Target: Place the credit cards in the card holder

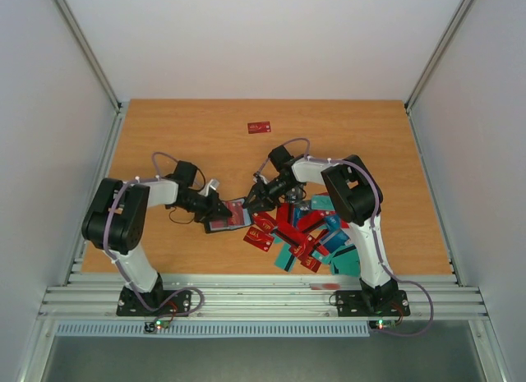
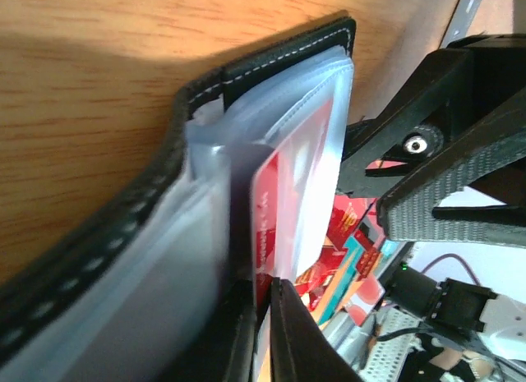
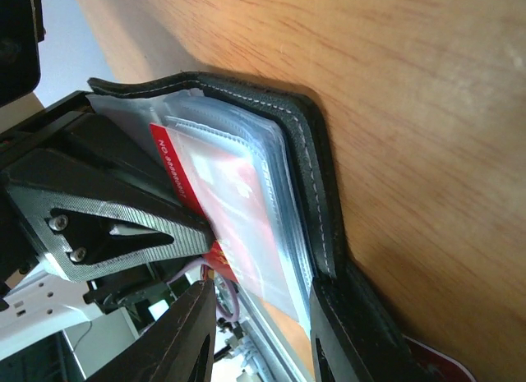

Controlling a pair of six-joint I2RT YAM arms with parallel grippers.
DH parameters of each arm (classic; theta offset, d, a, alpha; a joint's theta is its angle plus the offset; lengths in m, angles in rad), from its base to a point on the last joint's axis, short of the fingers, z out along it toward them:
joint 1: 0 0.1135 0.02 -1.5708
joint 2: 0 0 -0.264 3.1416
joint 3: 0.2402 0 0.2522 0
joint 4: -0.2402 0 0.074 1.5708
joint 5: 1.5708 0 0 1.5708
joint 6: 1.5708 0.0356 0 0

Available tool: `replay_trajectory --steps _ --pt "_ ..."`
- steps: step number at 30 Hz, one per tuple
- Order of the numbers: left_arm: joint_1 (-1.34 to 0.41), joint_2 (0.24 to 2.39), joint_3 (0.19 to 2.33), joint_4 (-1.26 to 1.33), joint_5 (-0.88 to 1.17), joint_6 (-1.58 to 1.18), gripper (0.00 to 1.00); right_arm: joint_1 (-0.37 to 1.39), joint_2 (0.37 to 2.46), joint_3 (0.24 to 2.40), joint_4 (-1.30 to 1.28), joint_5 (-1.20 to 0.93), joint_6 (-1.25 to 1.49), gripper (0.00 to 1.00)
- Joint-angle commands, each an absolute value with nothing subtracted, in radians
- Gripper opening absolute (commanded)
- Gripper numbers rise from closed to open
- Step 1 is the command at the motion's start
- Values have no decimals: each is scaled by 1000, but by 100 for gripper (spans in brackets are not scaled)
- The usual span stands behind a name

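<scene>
Lettering beginning "NO" runs along red card [image 3: 215, 189] inside card holder [image 3: 316, 181].

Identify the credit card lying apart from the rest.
The red card near the table's far edge; others are heaped by the right arm or inside the card holder.

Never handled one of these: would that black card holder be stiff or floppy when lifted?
Probably floppy: the card holder bends along its stitched cover, and its clear sleeves fan apart loosely. Likely slippery too, since the sleeves look glossy.

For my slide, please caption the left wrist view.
Left gripper is at the open card holder's clear sleeves, a red card tucked inside.
</scene>
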State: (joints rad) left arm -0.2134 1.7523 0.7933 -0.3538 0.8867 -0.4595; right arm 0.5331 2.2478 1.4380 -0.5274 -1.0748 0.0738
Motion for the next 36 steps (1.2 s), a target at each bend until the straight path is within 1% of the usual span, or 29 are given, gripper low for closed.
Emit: replay_trajectory --steps 1,4,7,16,28,36 --pt "-244 1760 812 -363 823 -509 11 528 2298 1444 -512 -1009 99 34" --pt "-248 1732 820 -408 788 -514 23 528 2296 1437 -502 -1012 107 34" --pt "-249 1702 826 -451 757 -516 32 529 2289 1424 -485 -1016 114 33" --pt "-274 1683 885 -595 663 -481 41 529 2266 1376 -434 -1029 136 33" --pt "-350 1735 970 -640 595 -508 42 529 2251 1347 -408 -1040 141 33" --pt "-415 1777 1069 -725 525 -509 41 529 2239 1342 -411 -1041 136 33"
